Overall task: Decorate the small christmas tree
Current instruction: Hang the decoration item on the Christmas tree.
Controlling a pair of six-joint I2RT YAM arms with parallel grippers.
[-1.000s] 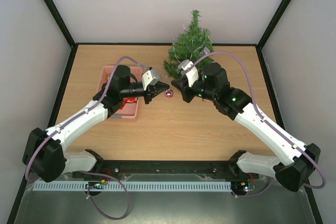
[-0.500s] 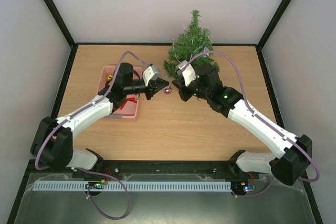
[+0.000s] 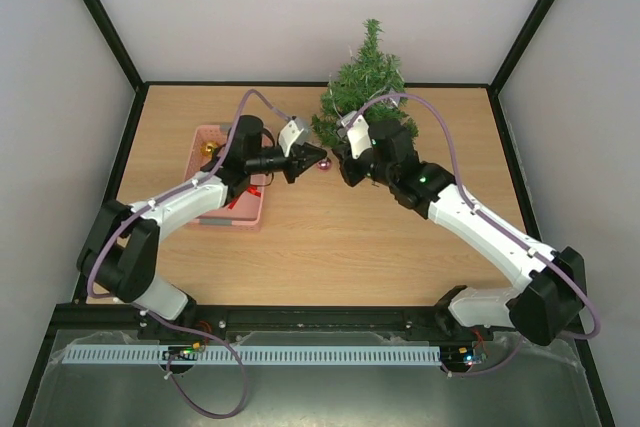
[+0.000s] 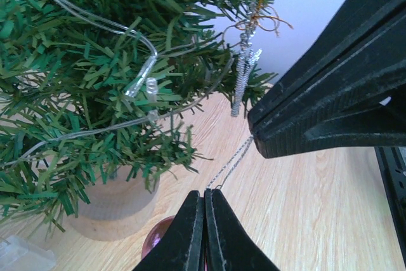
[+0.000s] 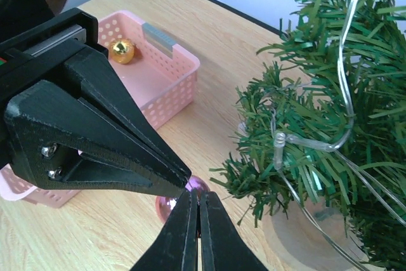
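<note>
The small christmas tree stands at the back of the table, its bushy green branches wound with a clear light string. A pink bauble hangs just above the wood beside the tree's round pale base. Its thin silver string runs taut between both grippers. My left gripper is shut on one end of the string. My right gripper is shut on the other end, its tips almost touching the left ones. The bauble shows just below the meeting tips.
A pink plastic basket lies left of the grippers, with a gold ball and something red inside. A silver tinsel ornament hangs on a tree branch. Black frame posts and pale walls close in the table.
Both grippers have moved back toward the tree, carrying the pink bauble with them. The left arm has stretched out further. Both jaws stay shut.
</note>
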